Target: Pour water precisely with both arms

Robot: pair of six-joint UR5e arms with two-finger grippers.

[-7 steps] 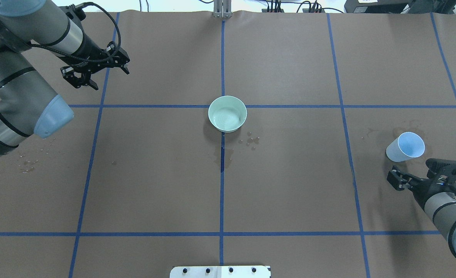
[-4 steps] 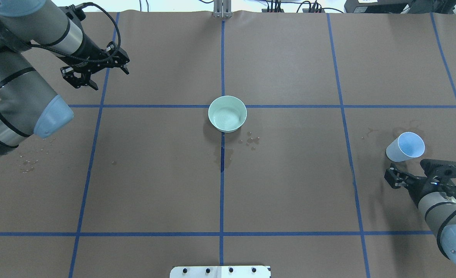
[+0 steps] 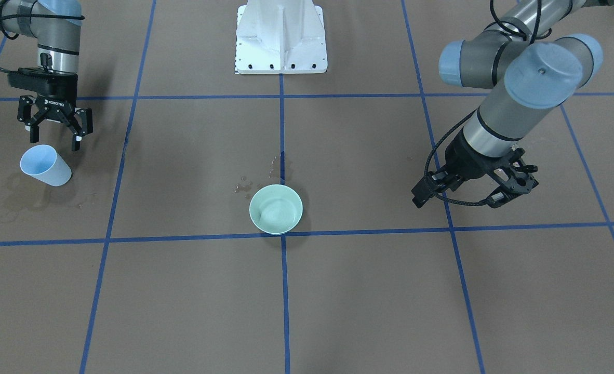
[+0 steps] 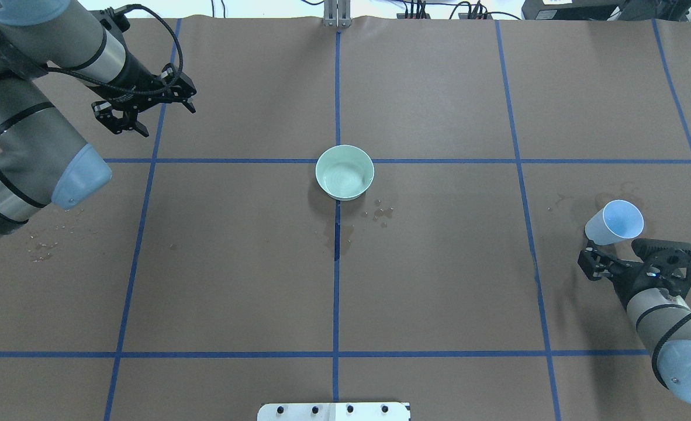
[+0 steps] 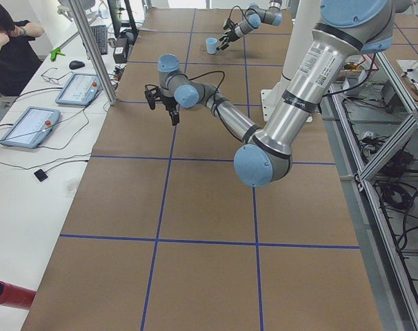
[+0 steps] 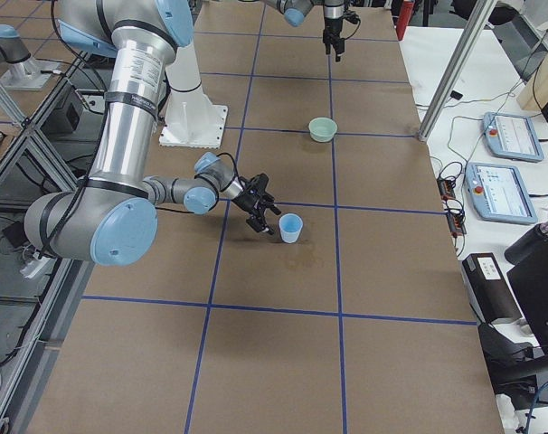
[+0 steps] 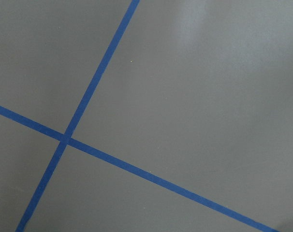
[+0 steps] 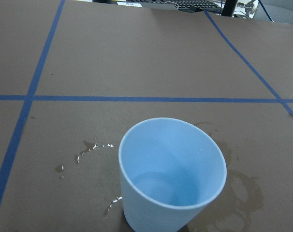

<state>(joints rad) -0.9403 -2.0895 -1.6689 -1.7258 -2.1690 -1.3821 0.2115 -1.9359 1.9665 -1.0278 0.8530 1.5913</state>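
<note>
While the left claw (image 4: 167, 121) hangs spread wide at upper left overhead, the empty, spread right claw (image 3: 54, 143) should slip gently around the right-edge blue cup (image 4: 605, 231) holding the water (image 8: 156, 188), without tipping it.

The only mark that can be read is the brand name ROBOTIQ, in small white capitals on the black body of the right gripper (image 3: 54, 143), in the front-facing view. The tablet screens (image 6: 503, 136) are too small to read.

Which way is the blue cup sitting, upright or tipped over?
Upright: the blue cup stands on its base, mouth up, a little water pooled inside.
</note>
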